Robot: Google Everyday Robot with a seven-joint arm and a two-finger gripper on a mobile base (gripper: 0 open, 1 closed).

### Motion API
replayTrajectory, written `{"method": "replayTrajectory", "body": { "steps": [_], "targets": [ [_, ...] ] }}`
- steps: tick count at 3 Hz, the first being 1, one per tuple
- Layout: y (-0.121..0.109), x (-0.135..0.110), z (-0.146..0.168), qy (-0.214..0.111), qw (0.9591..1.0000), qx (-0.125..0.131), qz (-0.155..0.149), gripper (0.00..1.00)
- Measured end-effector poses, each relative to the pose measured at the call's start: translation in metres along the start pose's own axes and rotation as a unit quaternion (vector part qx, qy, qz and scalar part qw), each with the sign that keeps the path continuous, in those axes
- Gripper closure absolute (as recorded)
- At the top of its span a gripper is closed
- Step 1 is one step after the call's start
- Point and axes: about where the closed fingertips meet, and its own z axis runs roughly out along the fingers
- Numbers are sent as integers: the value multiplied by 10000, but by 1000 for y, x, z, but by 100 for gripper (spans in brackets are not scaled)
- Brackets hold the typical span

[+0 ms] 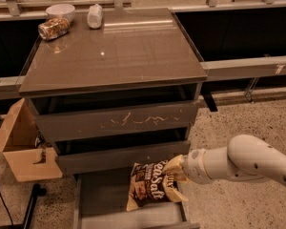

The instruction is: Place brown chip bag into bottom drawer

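Observation:
The brown chip bag [150,183] is dark brown foil with pale yellow ends and white lettering. It hangs upright over the right part of the open bottom drawer [102,199], its lower end close to the drawer floor. My gripper [174,169] comes in from the right on a white arm and is shut on the bag's upper right edge. The drawer is pulled out at the foot of the cabinet; its floor is dark grey and smooth.
The cabinet top [114,49] holds a crushed shiny can [53,27], a white bowl [60,11] and a white wrapped bundle [94,16]. A scratched drawer front [119,122] and a plain one [119,156] sit above. A cardboard box [21,147] stands left.

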Motion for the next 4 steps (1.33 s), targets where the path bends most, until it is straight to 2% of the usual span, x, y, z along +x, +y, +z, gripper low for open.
{"method": "replayTrajectory", "body": {
  "steps": [2,4],
  "targets": [
    [20,-5,54,-434,9990,100,-12,100],
    [43,9,110,-657,9969,420,-80,100]
  ]
}}
